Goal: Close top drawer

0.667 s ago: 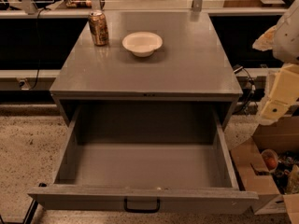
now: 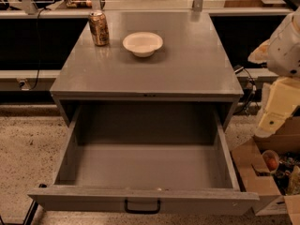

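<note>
Camera view, top drawer (image 2: 93, 199) open, gripper (image 2: 271, 118) right

Soda can (image 2: 99, 28) beside white bowl (image 2: 143, 43) on cabinet top (image 2: 187, 67); cardboard box (image 2: 251, 170) at right

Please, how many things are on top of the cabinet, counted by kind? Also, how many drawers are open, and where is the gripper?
Cans: 1
Bowls: 1
Total on the cabinet top: 2
Open drawers: 1
Gripper: 1, at the right of the cabinet, apart from the drawer.
</note>
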Robot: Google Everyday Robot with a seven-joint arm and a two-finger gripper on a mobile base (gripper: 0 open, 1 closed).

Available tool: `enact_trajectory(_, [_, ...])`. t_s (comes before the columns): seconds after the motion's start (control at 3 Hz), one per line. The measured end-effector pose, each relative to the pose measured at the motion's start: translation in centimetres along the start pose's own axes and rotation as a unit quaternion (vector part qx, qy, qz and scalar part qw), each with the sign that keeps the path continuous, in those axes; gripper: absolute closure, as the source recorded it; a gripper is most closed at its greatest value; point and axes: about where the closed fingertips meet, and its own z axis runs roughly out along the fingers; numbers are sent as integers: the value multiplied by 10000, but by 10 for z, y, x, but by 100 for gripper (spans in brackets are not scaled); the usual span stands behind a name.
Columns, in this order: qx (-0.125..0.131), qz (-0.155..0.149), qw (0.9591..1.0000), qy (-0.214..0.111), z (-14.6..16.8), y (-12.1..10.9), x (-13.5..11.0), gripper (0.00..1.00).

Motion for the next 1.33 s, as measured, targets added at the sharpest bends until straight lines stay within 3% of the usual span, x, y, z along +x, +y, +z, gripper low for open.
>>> enact_trajectory(0.33, [-380, -185, 9990, -156, 34, 41, 3, 0])
enact_trajectory(0.67, [-558, -313, 9964, -558, 65, 94, 7, 0])
enact_trajectory(1.0, [-822, -237, 9945, -606, 89, 117, 18, 0])
enact_trajectory(1.33, [-828, -240, 9945, -587, 89, 117, 18, 0])
